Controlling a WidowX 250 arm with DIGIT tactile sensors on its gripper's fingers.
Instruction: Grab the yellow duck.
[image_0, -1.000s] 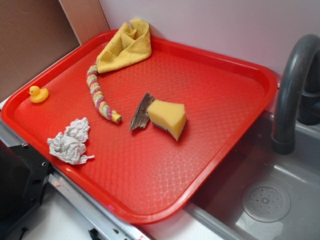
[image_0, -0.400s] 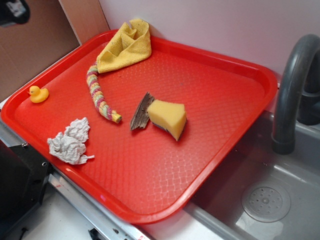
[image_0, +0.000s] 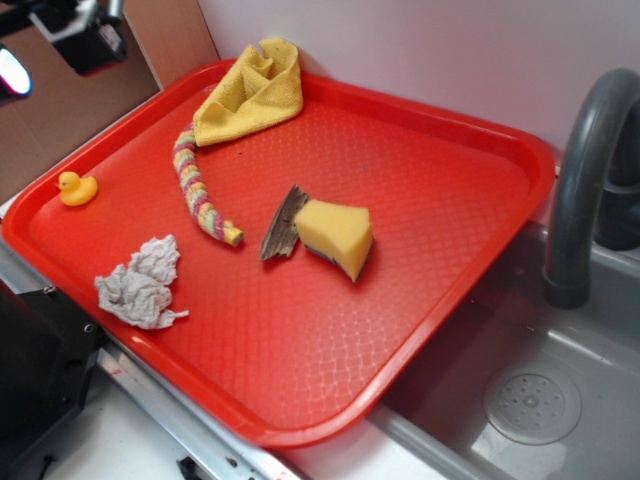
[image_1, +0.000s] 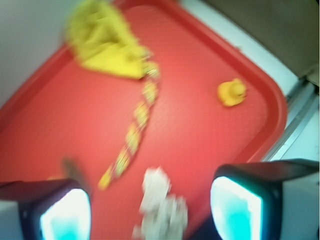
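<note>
Two pincer fingers (image_1: 235, 207) show at the bottom of the wrist view, spread wide with nothing between them. The pincer (image_1: 150, 212) hangs high over the red tray (image_0: 470, 300), up at the top left corner of the side view. The yellow duck (image_0: 76, 187) sits on the tray near its edge, well apart from the pincer, ahead of it and to the right in the wrist view. Right under the gap between the fingers lies a crumpled white paper (image_0: 139, 283). A striped twisted rope (image_0: 198, 188) runs ahead of the pincer to a yellow cloth (image_0: 250, 90) at the far end. The yellow sponge (image_0: 336, 234) lies beside a dark brown piece (image_0: 281, 224), mid tray.
</note>
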